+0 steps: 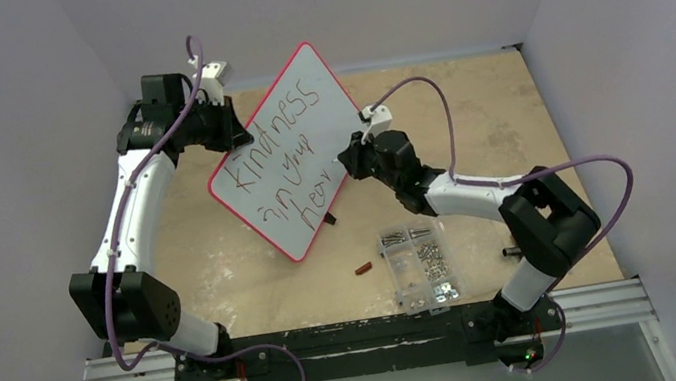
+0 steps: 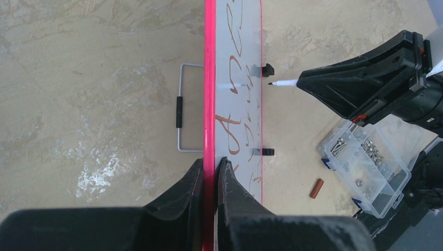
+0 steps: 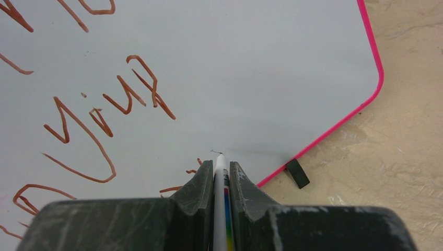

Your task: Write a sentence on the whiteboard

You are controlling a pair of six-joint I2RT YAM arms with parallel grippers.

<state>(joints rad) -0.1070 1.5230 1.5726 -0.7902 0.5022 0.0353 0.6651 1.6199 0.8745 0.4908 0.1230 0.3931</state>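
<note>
One beige table (image 1: 506, 125) carries everything, and near its middle the whiteboard (image 1: 337, 130) stands tilted up on its lower edge, rotated so that one corner points to the far wall. The sentence (image 1: 283, 153) runs across the whiteboard in three dark lines, "kindness", "in your" and a last word that reads "hear". At the whiteboard's far-left edge the left gripper (image 2: 209, 163) has its fingers pinched narrowly onto the red-pink rim, one finger on each face. On the whiteboard's right side the right gripper (image 3: 220, 164) is closed around a white marker (image 3: 220, 172), whose tip sits right at the written face beside the last word; whether it touches cannot be told. A clear screw box (image 1: 419, 264) lies on the table near the whiteboard's lower corner, towards the arm bases. A small brown cap (image 1: 363, 269) lies between that box and the whiteboard. A black clip foot (image 3: 296, 173) grips the whiteboard's bottom rim.
</note>
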